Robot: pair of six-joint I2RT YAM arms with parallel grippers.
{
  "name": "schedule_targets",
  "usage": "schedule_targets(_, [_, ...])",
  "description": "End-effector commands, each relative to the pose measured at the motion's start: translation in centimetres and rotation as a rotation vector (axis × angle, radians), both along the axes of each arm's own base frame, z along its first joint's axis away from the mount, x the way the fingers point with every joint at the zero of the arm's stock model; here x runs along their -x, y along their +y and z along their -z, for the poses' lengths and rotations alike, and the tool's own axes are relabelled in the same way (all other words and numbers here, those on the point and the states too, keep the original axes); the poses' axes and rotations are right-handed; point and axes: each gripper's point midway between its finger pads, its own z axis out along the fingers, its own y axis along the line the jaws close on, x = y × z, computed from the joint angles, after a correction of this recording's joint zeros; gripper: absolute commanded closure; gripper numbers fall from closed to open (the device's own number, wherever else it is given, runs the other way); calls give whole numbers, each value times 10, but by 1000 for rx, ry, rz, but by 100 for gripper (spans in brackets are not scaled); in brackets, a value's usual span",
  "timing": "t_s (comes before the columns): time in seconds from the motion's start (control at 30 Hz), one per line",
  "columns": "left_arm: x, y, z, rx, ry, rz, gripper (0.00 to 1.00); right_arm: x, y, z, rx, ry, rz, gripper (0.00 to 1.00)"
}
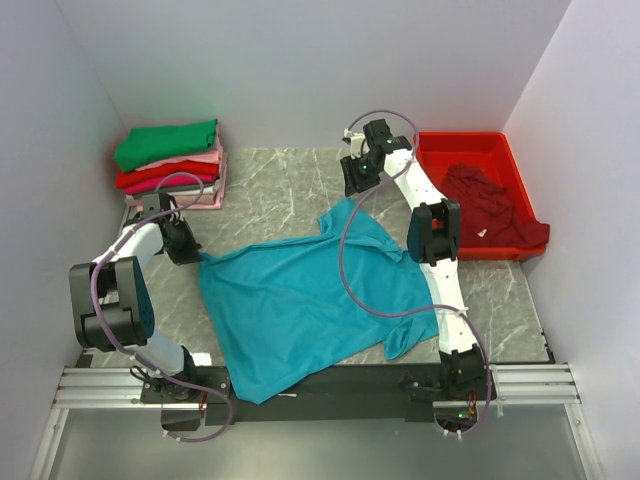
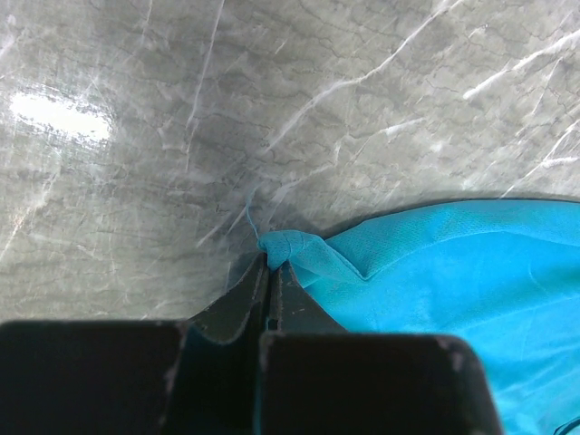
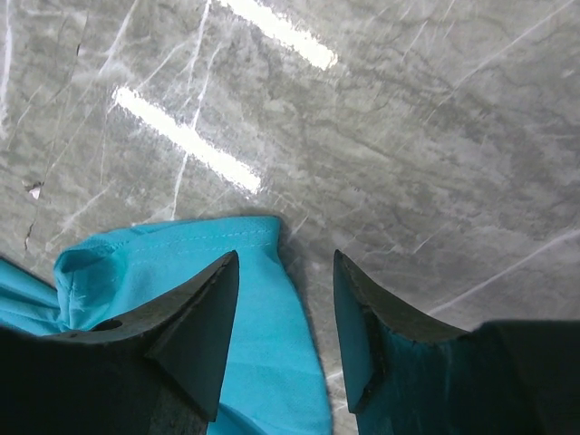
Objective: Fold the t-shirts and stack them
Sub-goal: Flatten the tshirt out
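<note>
A teal-blue t-shirt [image 1: 305, 300] lies spread and crumpled on the grey marble table. My left gripper [image 1: 190, 250] is shut on its left corner; in the left wrist view the pinched cloth [image 2: 285, 246] bunches at the fingertips. My right gripper [image 1: 357, 180] is open above the shirt's far sleeve edge [image 3: 263, 299], its jaws astride the hem. A stack of folded shirts stands at the far left, green [image 1: 166, 143] on top, then pink [image 1: 190, 160] and red [image 1: 150, 180]. A dark maroon shirt [image 1: 490, 205] lies crumpled in the red tray.
The red plastic tray [image 1: 470, 145] stands at the far right against the wall. White walls close in the left, back and right. A metal rail [image 1: 120, 385] runs along the near edge by the arm bases.
</note>
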Motion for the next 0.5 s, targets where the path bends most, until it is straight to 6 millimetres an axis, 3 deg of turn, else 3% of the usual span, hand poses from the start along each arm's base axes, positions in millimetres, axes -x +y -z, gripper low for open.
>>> schedule_targets(0.0, [-6, -3, -11, -2, -47, 26, 99, 3, 4, 1, -18, 27, -2, 47])
schedule_targets(0.13, [-5, -3, -10, -4, -46, 25, 99, 12, 9, 11, -19, 71, -20, 48])
schedule_targets(0.47, [-5, -3, -10, -8, -48, 29, 100, 9, 5, 14, -14, 76, 6, 52])
